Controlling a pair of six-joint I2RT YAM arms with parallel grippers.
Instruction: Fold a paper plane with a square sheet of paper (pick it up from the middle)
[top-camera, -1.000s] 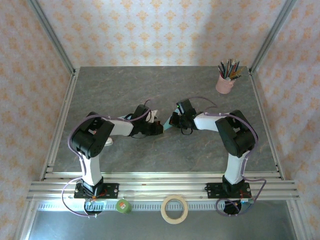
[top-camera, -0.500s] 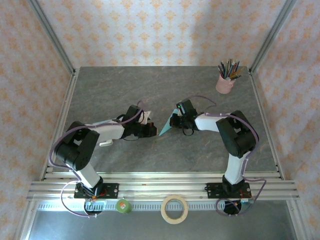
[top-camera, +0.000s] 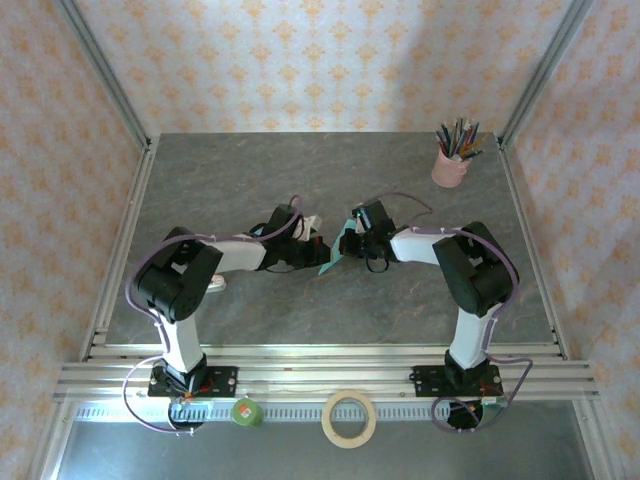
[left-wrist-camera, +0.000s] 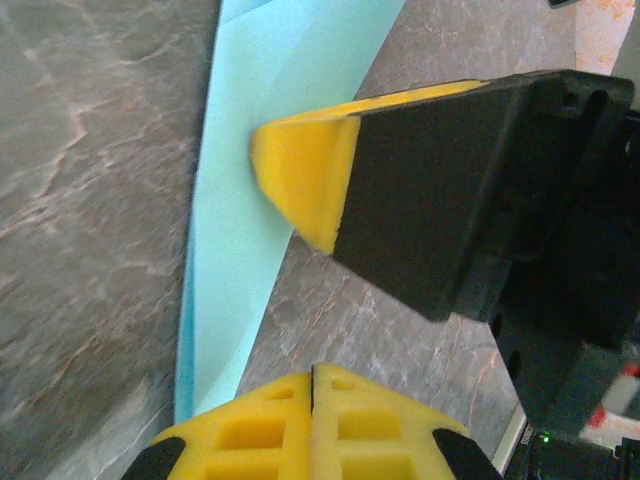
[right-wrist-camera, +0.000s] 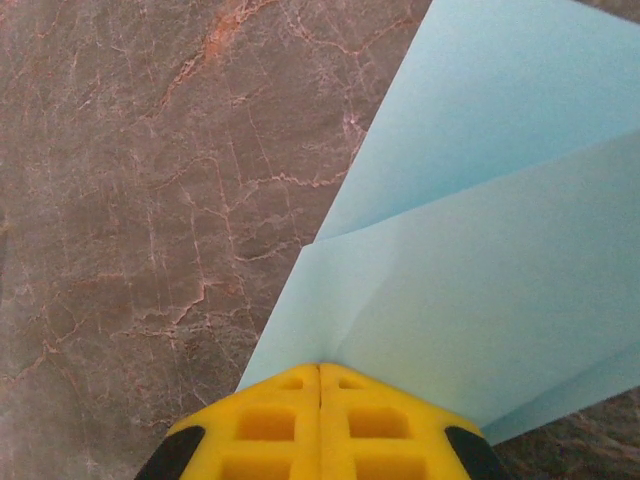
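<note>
The square sheet of paper (top-camera: 330, 264) is folded into a narrow pointed turquoise shape and lies flat on the table between the two grippers. In the right wrist view its layered flaps and creases (right-wrist-camera: 480, 250) spread out from my right gripper (right-wrist-camera: 320, 372), which is shut with its tip resting on the paper's edge. My left gripper (left-wrist-camera: 313, 372) is shut with nothing between its fingers, and sits just beside the paper strip (left-wrist-camera: 250, 150). The right gripper's yellow finger (left-wrist-camera: 300, 180) presses on that strip. From above, the left gripper (top-camera: 318, 250) and right gripper (top-camera: 345, 245) almost meet.
A pink cup of pencils (top-camera: 450, 165) stands at the back right of the grey table (top-camera: 250, 170). A tape roll (top-camera: 349, 418) and a green object (top-camera: 245, 411) lie on the front rail. A small white item (top-camera: 215, 285) sits by the left arm.
The left arm's elbow swung out to the left half a second ago and has come back in. Its gripper now sits closer to the paper. The right arm has hardly moved.
</note>
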